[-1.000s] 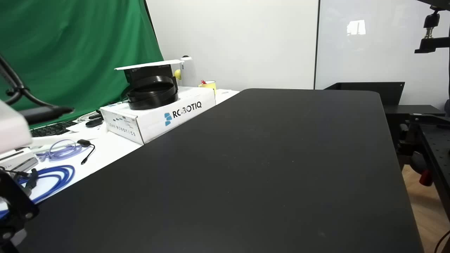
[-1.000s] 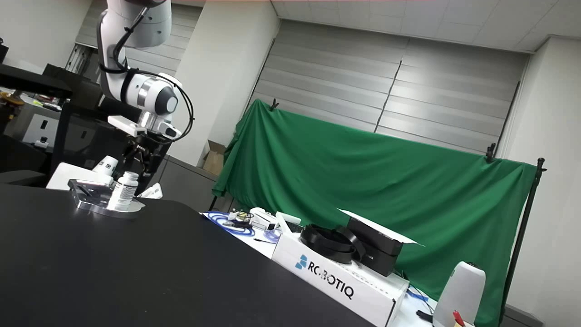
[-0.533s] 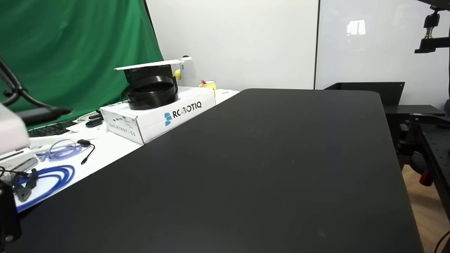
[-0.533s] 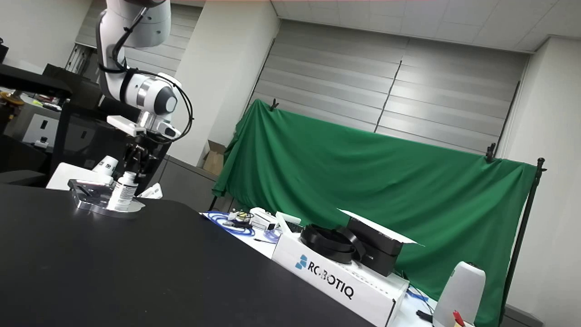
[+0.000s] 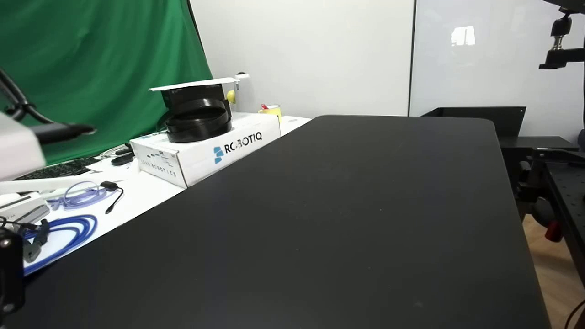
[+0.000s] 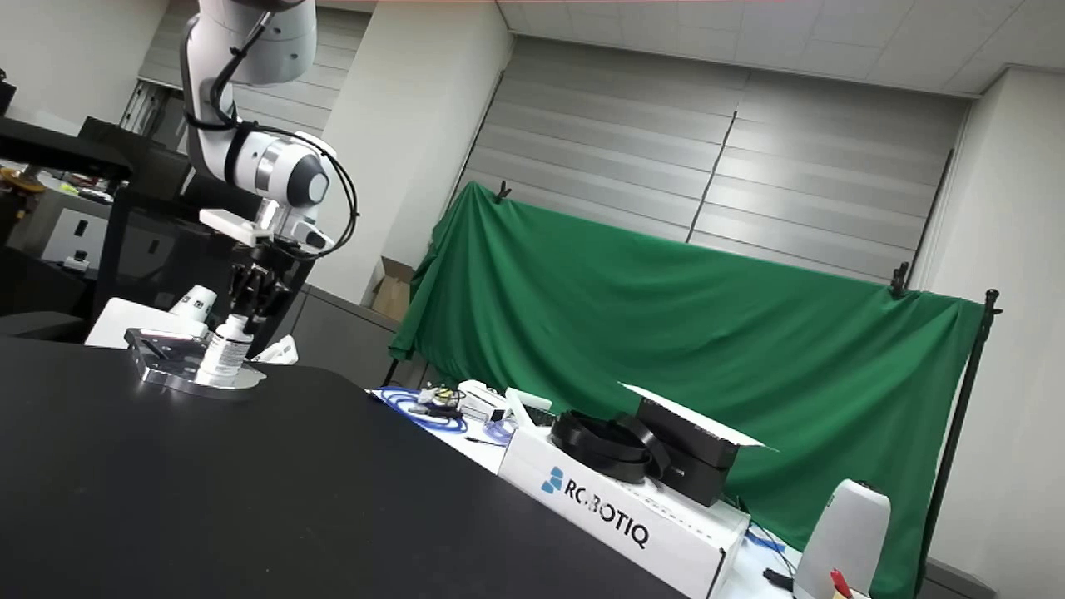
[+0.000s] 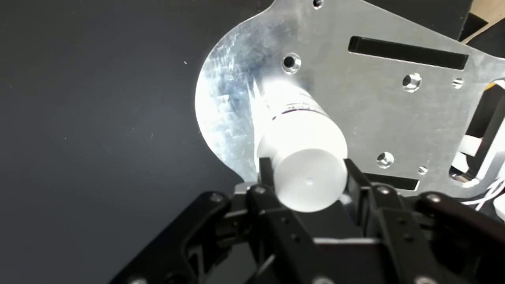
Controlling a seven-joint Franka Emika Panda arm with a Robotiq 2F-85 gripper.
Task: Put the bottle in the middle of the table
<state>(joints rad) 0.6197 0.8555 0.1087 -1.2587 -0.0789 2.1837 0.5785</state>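
The bottle (image 6: 225,353) is small and white, with a white cap and a printed label. It is at the metal plate (image 6: 204,383) on the far end of the black table (image 6: 250,482); whether its base touches the plate I cannot tell. In the wrist view my gripper (image 7: 309,169) is shut around the capped upper end of the bottle (image 7: 303,126), a dark finger on either side. Only part of the gripper's linkage shows at the left edge of an exterior view, where the bottle is out of sight.
Beside the table, a white lettered box (image 5: 219,146) with black rings (image 5: 199,121) on top sits on a white side desk. Blue cables (image 5: 77,233) lie there too. The plate (image 7: 335,98) has slots and holes. Behind the bottle is a white cup (image 6: 195,304).
The fingers have closed in on the bottle. Over the last half second the white wrist housing has risen slightly. The bottle has hardly shifted.
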